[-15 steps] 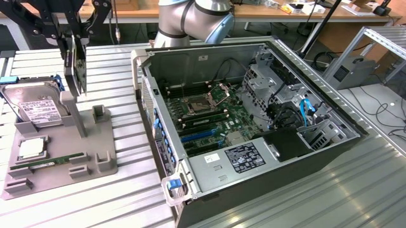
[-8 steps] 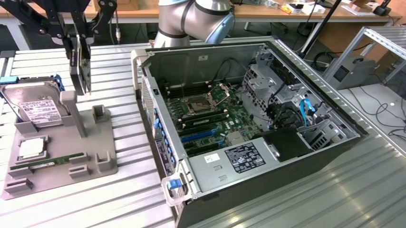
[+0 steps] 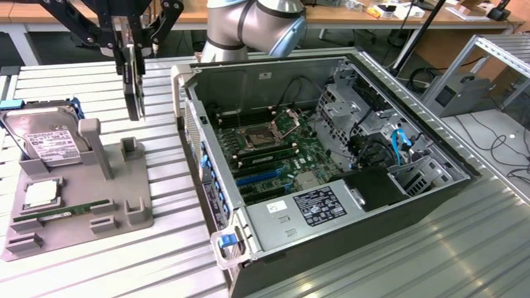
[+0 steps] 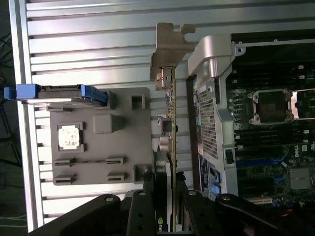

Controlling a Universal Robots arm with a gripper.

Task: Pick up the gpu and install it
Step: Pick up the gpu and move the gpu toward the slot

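Note:
The gpu is a thin black card seen edge-on, hanging upright in the air above the table, between the grey holder and the open computer case. My gripper is shut on its upper edge, one black finger on each side. In the wrist view the gpu runs away from the gripper as a narrow strip. Its silvery end bracket is at the far end, close beside the case's rear corner. No part of the card touches the case or the holder.
The open computer case lies on the slatted metal table, with its motherboard and blue slots exposed. At the exterior view's left, a grey holder carries a hard drive, a processor and a memory stick.

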